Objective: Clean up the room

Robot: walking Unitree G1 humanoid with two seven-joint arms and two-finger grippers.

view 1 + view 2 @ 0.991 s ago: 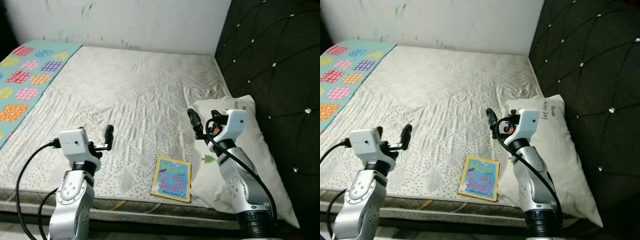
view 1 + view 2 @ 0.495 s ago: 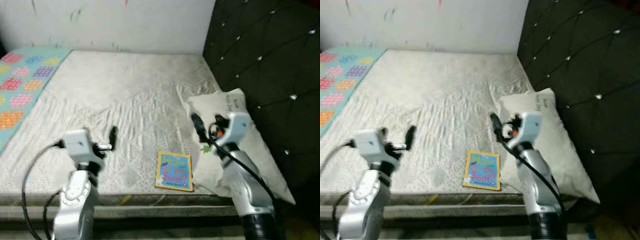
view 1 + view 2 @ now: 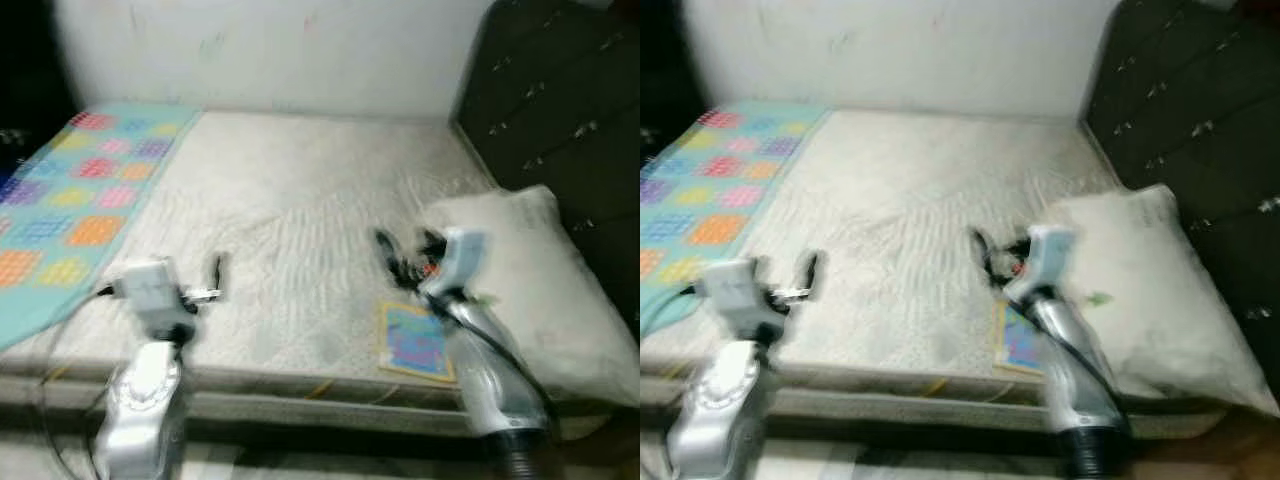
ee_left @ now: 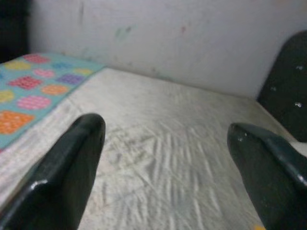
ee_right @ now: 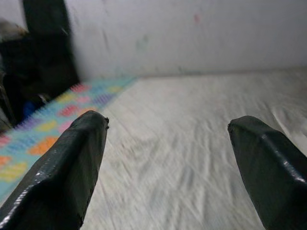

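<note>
Left eye view — I stood blurred at the bed's edge, both grippers raised and empty.

My left gripper [image 4: 163, 158] and right gripper [image 5: 168, 158] were spread wide. The book [image 3: 414, 341] lay lower right of centre on the mattress [image 3: 300, 210], touching the pillow [image 3: 540, 270] — best approached from above, slowly.

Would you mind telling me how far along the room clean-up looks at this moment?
Nothing looks tidied yet. The book lies near the front edge of the mattress, beside the pillow, and the patterned blanket covers the mattress's left side. Nothing is in hand: the left gripper and right gripper are both open, held above the bed. Picking up the book is probably what is left.
</note>
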